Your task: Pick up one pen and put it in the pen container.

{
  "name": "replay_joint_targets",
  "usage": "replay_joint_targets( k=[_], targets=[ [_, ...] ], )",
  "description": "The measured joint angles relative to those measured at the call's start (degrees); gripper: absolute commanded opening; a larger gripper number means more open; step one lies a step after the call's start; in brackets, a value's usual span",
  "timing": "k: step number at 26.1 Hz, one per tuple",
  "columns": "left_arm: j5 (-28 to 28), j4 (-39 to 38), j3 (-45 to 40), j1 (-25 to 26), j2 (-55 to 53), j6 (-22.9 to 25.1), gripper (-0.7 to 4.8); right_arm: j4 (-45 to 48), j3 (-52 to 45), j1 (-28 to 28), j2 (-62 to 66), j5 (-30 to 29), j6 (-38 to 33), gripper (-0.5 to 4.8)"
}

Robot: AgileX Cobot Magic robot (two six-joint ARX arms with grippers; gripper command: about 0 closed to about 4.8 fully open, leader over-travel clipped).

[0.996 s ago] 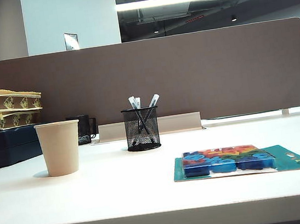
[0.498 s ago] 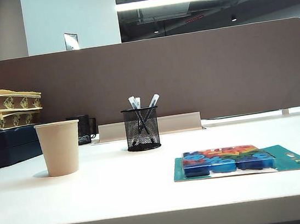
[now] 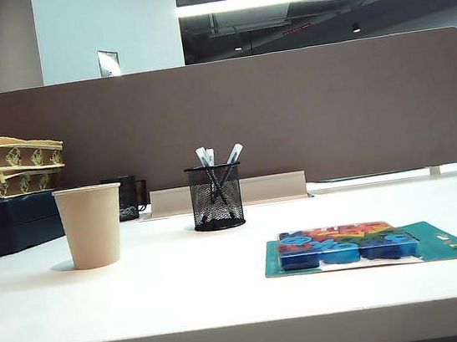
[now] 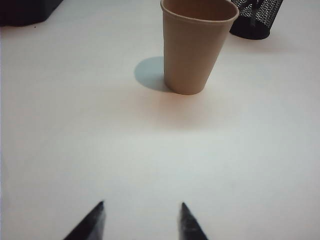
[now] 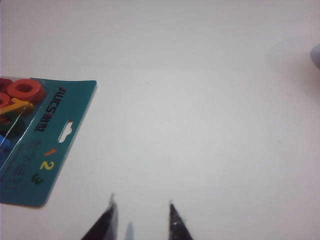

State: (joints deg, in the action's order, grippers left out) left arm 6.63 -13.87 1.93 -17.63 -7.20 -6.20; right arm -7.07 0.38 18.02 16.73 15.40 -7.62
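pen container: small black wire-mesh cylindrical cup with solid rim and base, upright on the white table, mid-table toward the back, in front of the grey-brown fabric divider panel. Part of it also shows in the left wrist view.
pen: slim black-barrelled pens with pale silvery-white cap ends stand tilted inside the mesh cup, caps poking above the rim. At least three caps visible. No pen seen lying on the table.
paper cup: taller beige paper cup, upright, left of the mesh cup and nearer the camera, well apart from it.
mug: dark solid mug behind the paper cup, near the divider.
toy pack: teal card with colourful plastic numbers, flat on the table, front right.
boxes: stacked dark blue and yellow boxes at far left.
left gripper: above bare table, short of the paper cup; fingertips partly open, nothing between them.
right gripper: above bare table just beside the teal card's corner; fingertips parted, gripping nothing.
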Motion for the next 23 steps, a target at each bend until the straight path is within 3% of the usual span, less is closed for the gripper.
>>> replay_joint_targets(
  k=[13,23],
  targets=[
    [0.0,0.0,0.0,0.0,0.0,0.0,1.83,0.7,0.0,0.0,0.0,0.0,0.0,1.26],
    [0.0,3.2,-0.5,0.0,0.0,0.0,1.83,6.7,0.0,0.0,0.0,0.0,0.0,1.26]
  ],
)
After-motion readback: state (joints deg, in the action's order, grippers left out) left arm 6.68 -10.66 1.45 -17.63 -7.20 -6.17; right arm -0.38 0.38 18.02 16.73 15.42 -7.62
